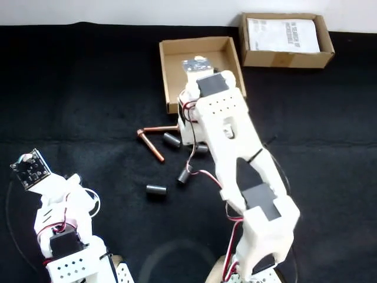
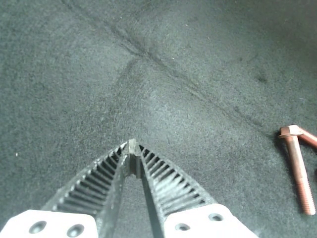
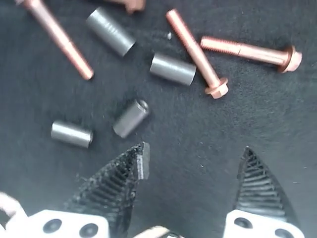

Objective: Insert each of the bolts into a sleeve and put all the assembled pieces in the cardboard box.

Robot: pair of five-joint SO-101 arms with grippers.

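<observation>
Right gripper [image 3: 194,152] spread apart above loose bolts [image 3: 194,52] and sleeves [image 3: 172,69]; left gripper [image 2: 131,147] closed over bare cloth [image 2: 74,74].
Risk: parts lie crowded, so closing may nudge a round sleeve rolling; cardboard box [image 1: 175,71] just beyond.

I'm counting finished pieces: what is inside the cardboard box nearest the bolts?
The cardboard box shows a bare floor with nothing lying on it where it is visible. The right arm covers its near right part, so anything there is hidden.
</observation>
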